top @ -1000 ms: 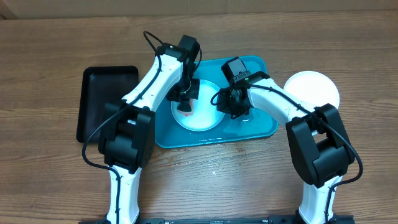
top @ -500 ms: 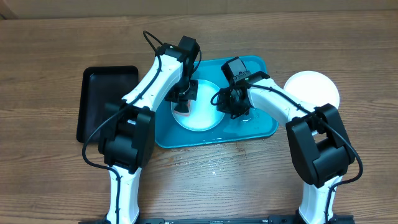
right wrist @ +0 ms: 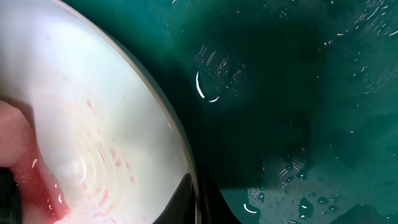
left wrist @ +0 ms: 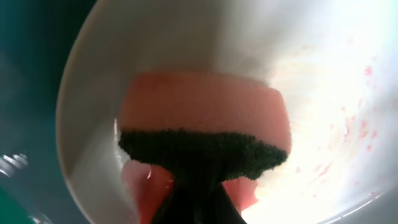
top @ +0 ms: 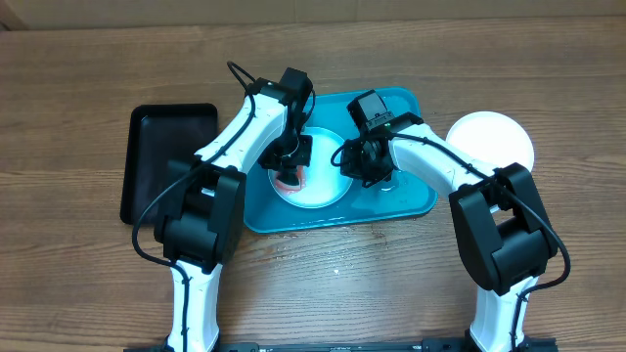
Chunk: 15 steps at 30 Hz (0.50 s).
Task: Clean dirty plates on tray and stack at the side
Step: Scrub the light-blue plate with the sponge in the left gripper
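Observation:
A white plate point(top: 315, 180) with red smears lies in the teal tray point(top: 416, 200). My left gripper point(top: 290, 164) is shut on a pink sponge with a dark scouring side point(left wrist: 205, 118), pressed onto the plate point(left wrist: 323, 81). My right gripper point(top: 354, 162) is shut on the plate's right rim point(right wrist: 186, 168); one finger lies on the plate, the other under its edge. Red streaks show on the plate point(right wrist: 93, 143) in the right wrist view. A clean white plate point(top: 494, 139) sits on the table to the right of the tray.
A black tray point(top: 161, 156) lies on the wooden table to the left of the teal tray. Water drops cover the teal tray floor point(right wrist: 298, 93).
My left gripper has moved the sponge a little down across the plate. The right gripper has kept its hold on the rim.

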Available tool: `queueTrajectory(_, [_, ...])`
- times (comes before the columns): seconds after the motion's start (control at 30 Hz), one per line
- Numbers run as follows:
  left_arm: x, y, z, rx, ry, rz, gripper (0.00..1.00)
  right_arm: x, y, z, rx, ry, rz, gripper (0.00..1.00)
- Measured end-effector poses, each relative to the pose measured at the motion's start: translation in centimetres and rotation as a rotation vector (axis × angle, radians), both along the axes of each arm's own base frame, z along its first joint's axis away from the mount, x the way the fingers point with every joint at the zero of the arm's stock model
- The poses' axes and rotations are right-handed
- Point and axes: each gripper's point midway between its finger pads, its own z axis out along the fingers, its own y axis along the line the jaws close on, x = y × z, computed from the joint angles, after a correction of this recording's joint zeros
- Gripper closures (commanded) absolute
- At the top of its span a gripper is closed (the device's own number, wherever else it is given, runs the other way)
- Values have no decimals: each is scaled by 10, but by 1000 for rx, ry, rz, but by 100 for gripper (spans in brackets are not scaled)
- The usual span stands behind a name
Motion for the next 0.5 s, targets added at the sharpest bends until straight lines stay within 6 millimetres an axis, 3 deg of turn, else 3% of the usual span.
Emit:
queueTrajectory(0.3, [-3, -36, 5, -212, 18, -84, 96, 0, 0, 0, 0, 1, -1, 96])
queueTrajectory(0.5, [1, -42, 5, -246, 1, -95, 96, 0, 0, 0, 0, 0, 0, 96])
